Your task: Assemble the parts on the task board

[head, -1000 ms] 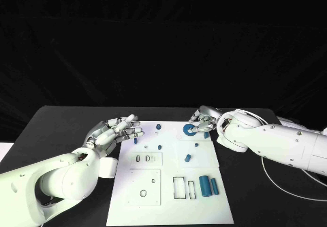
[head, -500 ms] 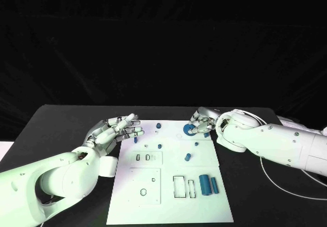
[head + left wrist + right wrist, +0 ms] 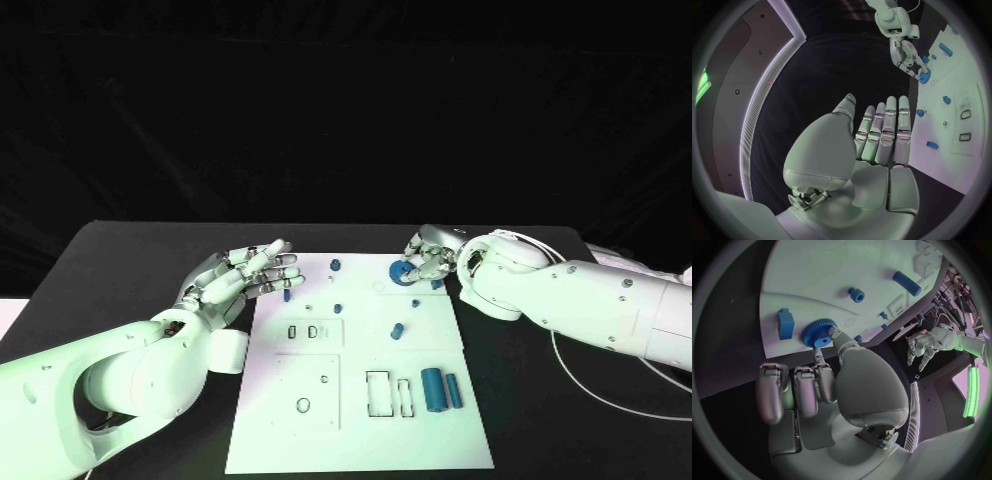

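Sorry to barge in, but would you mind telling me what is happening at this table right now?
The robot is assembling small blue parts on a white board. Its right hand pinches a blue gear at the board's far edge, where the gear looks to be touching the board. The left hand hovers open over the board's left edge, holding nothing. Two blue cylinders lie near the board's right side, and several small blue pegs stand in its middle.

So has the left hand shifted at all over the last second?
Barely. The left hand hovers open by the task board's left edge much as before, fingertips perhaps slightly farther up the board; it holds nothing.
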